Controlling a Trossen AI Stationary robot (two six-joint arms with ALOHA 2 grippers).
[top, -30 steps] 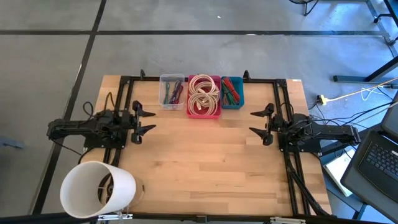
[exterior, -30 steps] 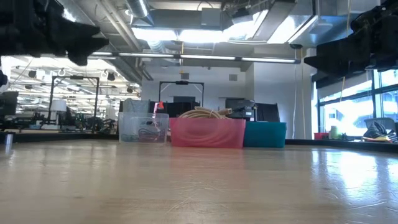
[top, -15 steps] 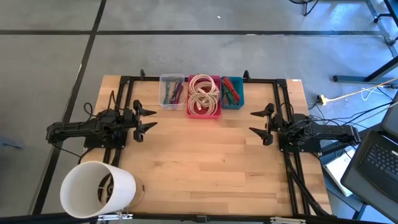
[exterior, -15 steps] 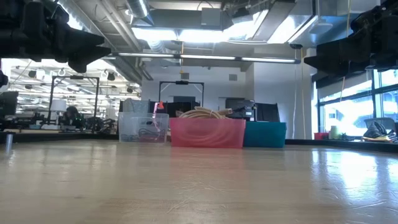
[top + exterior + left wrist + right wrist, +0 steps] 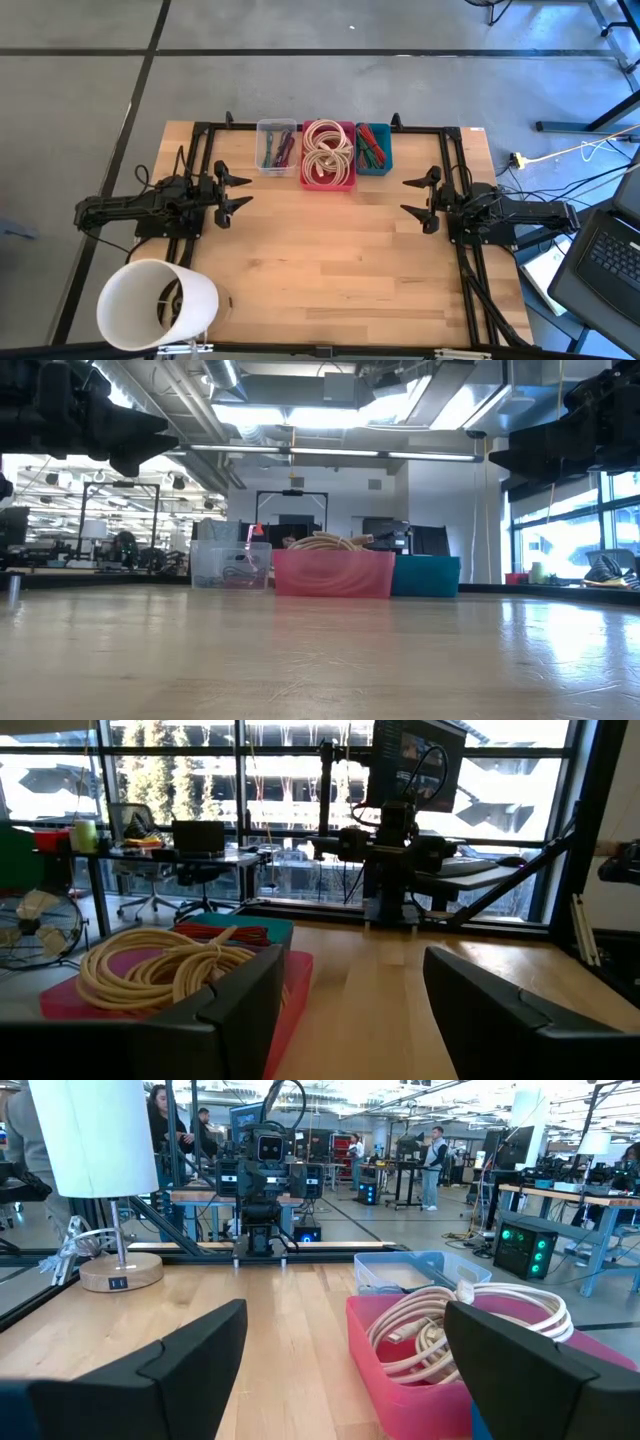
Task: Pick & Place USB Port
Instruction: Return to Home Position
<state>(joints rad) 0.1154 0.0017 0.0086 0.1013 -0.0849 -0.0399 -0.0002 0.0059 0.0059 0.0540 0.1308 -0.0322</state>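
Note:
Three bins stand in a row on the table's far edge. A clear bin (image 5: 277, 146) holds coloured cables, a pink bin (image 5: 328, 154) holds coiled beige cables (image 5: 160, 970), and a teal bin (image 5: 373, 148) holds red and green cables. The same beige cables (image 5: 450, 1325) fill the pink bin in the right wrist view. My left gripper (image 5: 245, 192) hovers open above the table's left side, pointing toward the middle. My right gripper (image 5: 405, 197) hovers open above the right side, facing it. Both are raised off the wood and hold nothing.
A white lamp (image 5: 155, 303) stands at the table's near left corner, with its base (image 5: 120, 1270) on the wood. A black frame (image 5: 200, 130) runs along the far and side edges. Bare wood (image 5: 330, 260) lies between the arms. A laptop (image 5: 605, 255) sits beyond the right edge.
My left gripper has barely moved, staying open. The right arm and the bins have kept still.

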